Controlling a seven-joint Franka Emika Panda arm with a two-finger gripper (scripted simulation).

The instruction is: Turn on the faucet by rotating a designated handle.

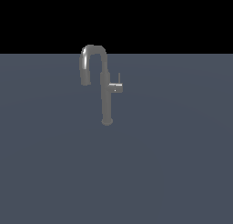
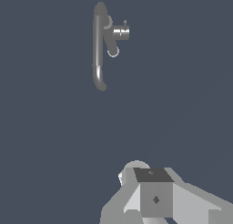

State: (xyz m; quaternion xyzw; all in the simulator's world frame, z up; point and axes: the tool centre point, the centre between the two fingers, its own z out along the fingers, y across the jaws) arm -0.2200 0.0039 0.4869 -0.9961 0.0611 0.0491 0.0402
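Faucet (image 1: 106, 89) upright on table (image 1: 173, 164); handle (image 1: 115, 86) projects toward exterior view's right. Tool (image 2: 152, 196) well apart from it; jaw state indeterminable.

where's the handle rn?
The handle sticks out of the faucet column about midway up, on the exterior view's right, opposite the side where the spout hooks down. The gripper is not touching it.
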